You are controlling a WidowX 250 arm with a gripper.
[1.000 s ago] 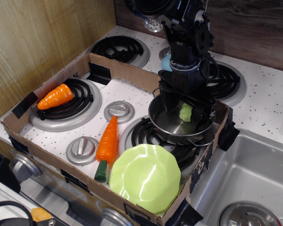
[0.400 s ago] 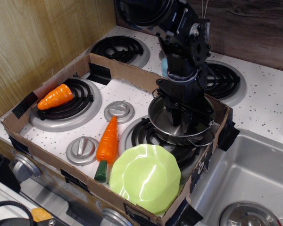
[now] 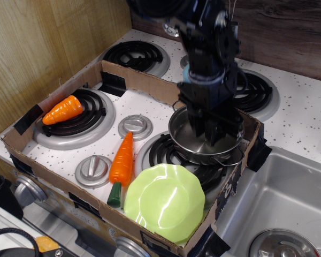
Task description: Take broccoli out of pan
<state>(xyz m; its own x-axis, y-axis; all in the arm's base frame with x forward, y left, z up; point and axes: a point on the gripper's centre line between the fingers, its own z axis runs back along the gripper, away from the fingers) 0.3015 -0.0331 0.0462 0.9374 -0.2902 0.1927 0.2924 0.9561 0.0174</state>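
Note:
The shiny steel pan (image 3: 177, 136) sits on the front right burner inside a cardboard tray. My gripper (image 3: 209, 138) reaches straight down into the pan, its dark fingers (image 3: 199, 128) drawn close together just above the pan floor. The broccoli does not show: the fingers cover the spot where it lay, and no green is left on the bare pan floor, so the jaws seem to be shut on it.
A lime-green plate (image 3: 163, 202) lies in front of the pan. One carrot (image 3: 122, 158) lies mid-tray and another (image 3: 63, 110) sits on the left burner. Two silver discs (image 3: 135, 126) (image 3: 93, 170), the cardboard wall (image 3: 134, 80) and a sink (image 3: 281, 201) at right.
The fingers stood wide apart around the visible broccoli a second ago. They have since closed over it, hiding it, and the wrist has risen slightly.

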